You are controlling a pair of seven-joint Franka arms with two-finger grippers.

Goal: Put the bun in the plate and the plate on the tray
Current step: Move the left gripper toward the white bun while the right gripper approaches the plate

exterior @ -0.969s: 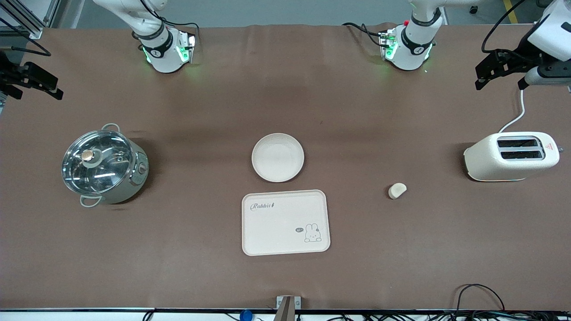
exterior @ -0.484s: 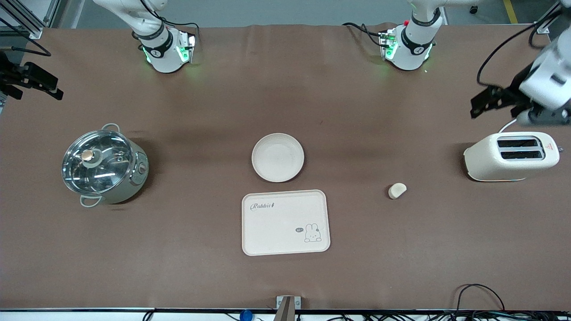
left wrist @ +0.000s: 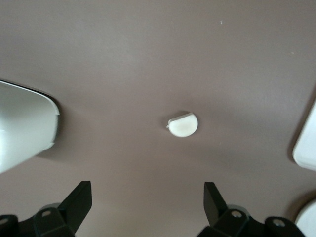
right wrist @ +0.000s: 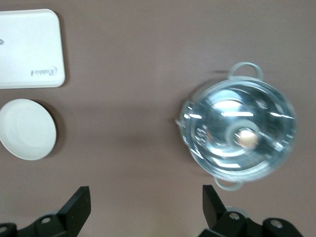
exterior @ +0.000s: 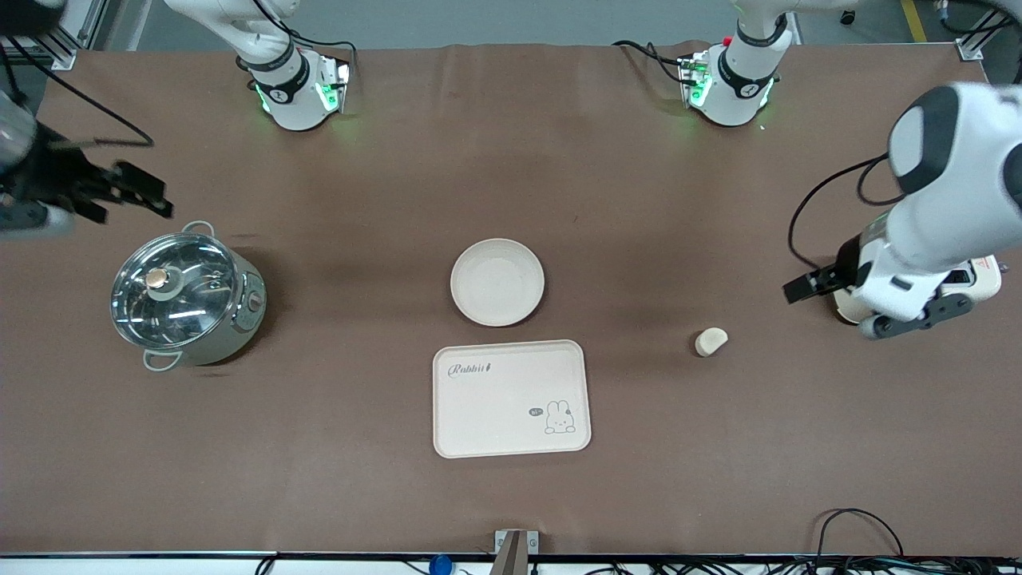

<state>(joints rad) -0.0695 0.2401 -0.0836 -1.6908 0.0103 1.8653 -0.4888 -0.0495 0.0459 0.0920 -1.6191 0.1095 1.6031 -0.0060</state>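
Note:
The bun (exterior: 711,341) lies on the brown table toward the left arm's end; it also shows in the left wrist view (left wrist: 183,124). The round plate (exterior: 497,281) sits mid-table, empty, apart from the Rabbit tray (exterior: 511,398), which lies just nearer the front camera. My left gripper (exterior: 806,285) is open and empty, in the air over the table between the bun and the toaster; its fingers (left wrist: 79,197) stand wide apart. My right gripper (exterior: 136,192) is open and empty over the table beside the pot. The right wrist view shows the plate (right wrist: 27,129) and the tray (right wrist: 29,49).
A steel pot with a glass lid (exterior: 188,297) stands toward the right arm's end and shows in the right wrist view (right wrist: 242,133). A cream toaster (exterior: 978,283) stands at the left arm's end, largely covered by the left arm. Cables run along the table's front edge.
The left arm has swung down from the table's end, over the toaster, toward the bun. The right arm has moved in from the table's edge toward the pot. Bun, plate and tray have not moved.

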